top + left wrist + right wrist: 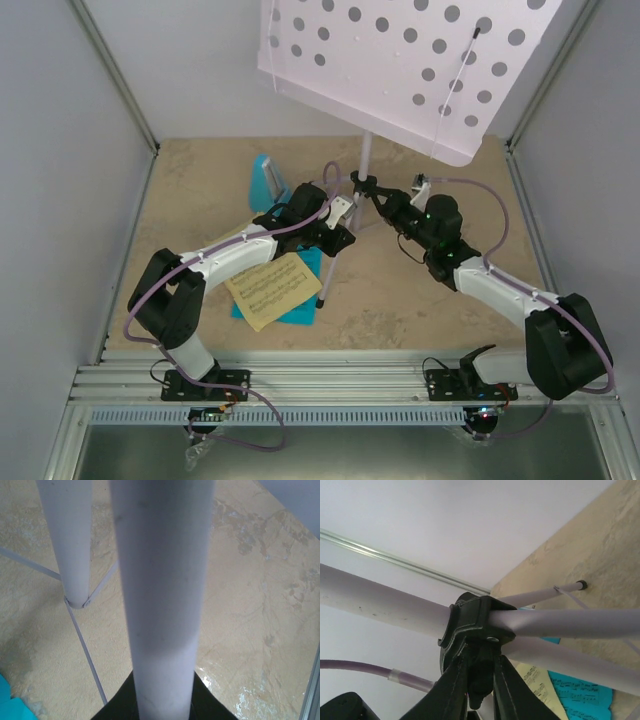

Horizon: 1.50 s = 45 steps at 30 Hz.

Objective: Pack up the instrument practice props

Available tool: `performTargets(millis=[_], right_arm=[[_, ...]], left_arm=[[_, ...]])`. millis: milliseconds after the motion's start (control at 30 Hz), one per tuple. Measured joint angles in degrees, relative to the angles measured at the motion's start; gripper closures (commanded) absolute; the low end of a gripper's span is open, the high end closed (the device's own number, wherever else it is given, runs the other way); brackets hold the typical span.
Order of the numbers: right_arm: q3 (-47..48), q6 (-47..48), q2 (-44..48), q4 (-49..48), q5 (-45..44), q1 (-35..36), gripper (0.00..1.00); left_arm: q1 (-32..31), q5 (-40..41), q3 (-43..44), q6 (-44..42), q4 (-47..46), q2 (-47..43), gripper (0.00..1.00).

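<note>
The pale lilac music stand stands at the back middle, its round-holed desk [400, 60] high above the pole [365, 155]. My left gripper [338, 232] is shut on one stand leg [160, 605], which fills the left wrist view. My right gripper [372, 188] is shut on the black knob [482, 680] under the stand's black leg collar [475, 622]. The blue metronome [268, 180] stands behind the left arm. The yellow sheet [268, 290] lies on the cyan sheet [303, 305] at the front left; both also show in the right wrist view, yellow [540, 685] and cyan [580, 697].
The stand's centre pole and thin braces [85, 650] run close to the left gripper. Grey walls enclose the sandy table [420, 300] on three sides. An aluminium rail [340, 380] carries the arm bases at the near edge.
</note>
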<state>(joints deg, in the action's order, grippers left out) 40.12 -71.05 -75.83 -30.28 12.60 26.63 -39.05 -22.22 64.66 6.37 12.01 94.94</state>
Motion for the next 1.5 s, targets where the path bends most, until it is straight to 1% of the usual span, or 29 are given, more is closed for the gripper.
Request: performTargets(millis=[100, 233, 333, 467, 567, 733, 800, 900, 1000, 1033, 1100, 1200, 1267, 1367, 1433, 1500], right_arm=[[0.0, 6.7, 0.5, 0.8, -0.1, 0.0, 0.94], [-0.6, 16.0, 2.1, 1.9, -0.4, 0.0, 0.99], [-1.2, 24.6, 3.5, 2.8, -0.6, 0.0, 0.99], [-1.1, 39.2, 4.5, 4.2, -1.3, 0.3, 0.99], [0.0, 53.9, 5.4, 7.3, -4.2, 2.1, 0.98], [0.5, 82.9, 7.6, 10.1, -14.6, 7.4, 0.93], [0.5, 93.7, 7.8, 10.2, -19.4, 9.7, 0.92], [0.5, 107.4, 7.1, 9.5, -26.4, 12.8, 0.92], [0.5, 119.6, 5.0, 6.7, -33.0, 15.3, 0.93], [0.5, 122.4, 4.4, 5.7, -34.4, 15.8, 0.91], [0.5, 128.0, 3.2, 3.7, -37.0, 16.7, 0.79], [0.5, 130.6, 3.5, 3.1, -37.5, 17.1, 0.58], [0.4, 129.1, 5.4, 3.7, -36.0, 17.0, 0.47], [-0.5, 123.5, 11.9, 4.4, -30.3, 17.0, 0.28], [-2.7, 117.4, 18.0, 2.7, -26.2, 16.8, 0.18], [-6.4, 109.5, 23.2, -1.1, -22.2, 15.9, 0.13]], left_arm=[[0.0, -0.2, 0.0, 0.0, 0.0, 0.0, 1.00], [-0.2, -1.2, 0.0, -0.2, 0.0, 0.0, 1.00], [-0.5, -2.1, 0.0, -0.2, 0.1, 0.0, 1.00], [-0.5, -2.9, 0.0, -0.2, 0.0, -0.1, 1.00], [-0.5, -3.2, 0.0, -0.2, 0.1, -0.1, 1.00], [-0.6, -4.1, 0.0, -0.6, 0.3, -0.8, 1.00], [-0.6, -4.5, 0.0, -0.6, 0.3, -1.0, 1.00], [-0.6, -4.7, 0.0, -0.6, 0.4, -1.0, 1.00], [-0.4, -4.4, 0.0, -0.5, 0.3, -1.0, 1.00], [-0.3, -4.2, 0.0, -0.5, 0.2, -1.0, 1.00], [-0.2, -4.0, 0.0, -0.4, 0.1, -1.0, 1.00], [-0.2, -3.8, 0.0, -0.3, 0.1, -1.0, 1.00], [-0.2, -3.8, 0.0, -0.3, 0.0, -1.0, 1.00], [-0.2, -3.7, 0.0, -0.3, 0.0, -1.0, 1.00], [-0.2, -3.6, 0.0, -0.3, 0.0, -1.0, 1.00], [-0.2, -3.6, 0.0, -0.3, 0.0, -1.0, 1.00]])
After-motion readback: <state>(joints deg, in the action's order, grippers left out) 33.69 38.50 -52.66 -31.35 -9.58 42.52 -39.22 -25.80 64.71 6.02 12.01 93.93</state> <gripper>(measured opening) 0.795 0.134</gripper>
